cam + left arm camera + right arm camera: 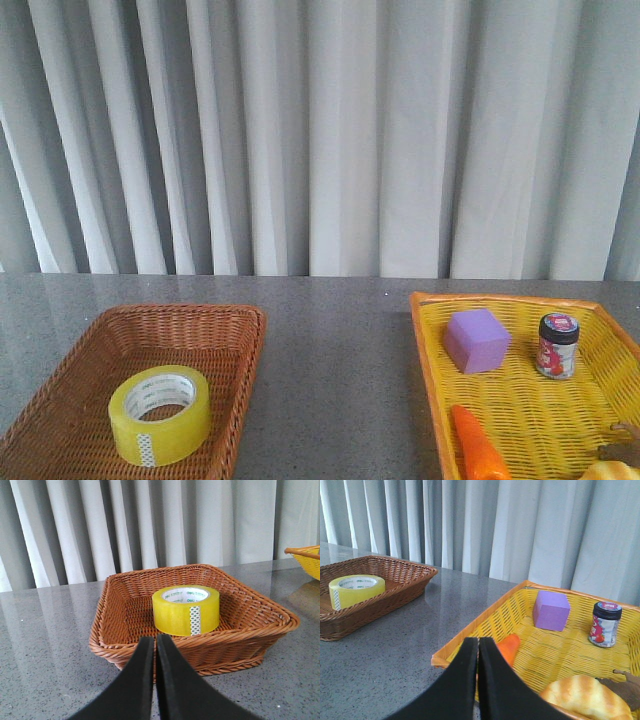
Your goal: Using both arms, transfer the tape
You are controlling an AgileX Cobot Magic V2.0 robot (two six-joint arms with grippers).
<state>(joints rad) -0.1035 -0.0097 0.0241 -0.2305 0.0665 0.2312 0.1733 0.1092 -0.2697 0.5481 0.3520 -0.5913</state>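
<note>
The yellow tape roll (160, 416) with a white printed core lies flat in the brown wicker basket (240, 330) at the front left of the table. It also shows in the left wrist view (186, 610) and in the right wrist view (357, 590). My left gripper (155, 642) is shut and empty, in front of the basket's near rim (125, 655), short of the tape. My right gripper (478, 644) is shut and empty at the near corner of the yellow basket (485, 620). Neither arm shows in the front view.
The yellow basket (425, 330) at the front right holds a purple cube (476, 340), a small jar with a black lid (557, 346), an orange carrot (478, 456) and a bread roll (585, 698). Grey tabletop lies between the baskets. A pale curtain hangs behind.
</note>
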